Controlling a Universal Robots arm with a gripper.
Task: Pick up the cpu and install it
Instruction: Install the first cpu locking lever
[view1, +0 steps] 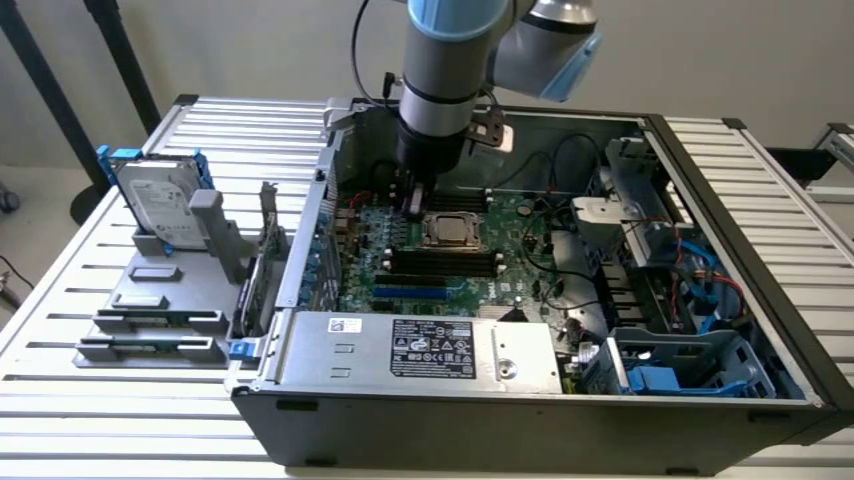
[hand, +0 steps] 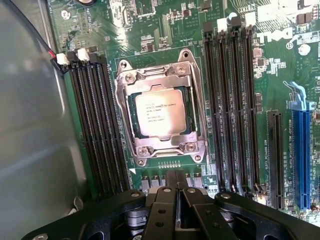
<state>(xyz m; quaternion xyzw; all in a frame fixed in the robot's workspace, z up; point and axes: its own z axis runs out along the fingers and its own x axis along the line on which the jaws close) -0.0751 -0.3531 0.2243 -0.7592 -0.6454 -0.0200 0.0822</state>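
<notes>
The exterior view looks down at a slant from outside the open computer case (view1: 534, 300), far enough back to take in the whole case and the slatted table (view1: 747, 170) under it. The wrist view looks straight down, close above the green board (hand: 165, 30) inside the case. Both views share the processor socket (view1: 450, 230) (hand: 160, 117) on that board.

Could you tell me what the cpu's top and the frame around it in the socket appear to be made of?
The cpu has a smooth, pale silver-grey top with printed text, which looks like brushed or plated metal. The socket frame around it seems to be bare stamped steel: shiny, with bright reflections and screw heads at its corners. Neither can be confirmed by look alone.
</notes>
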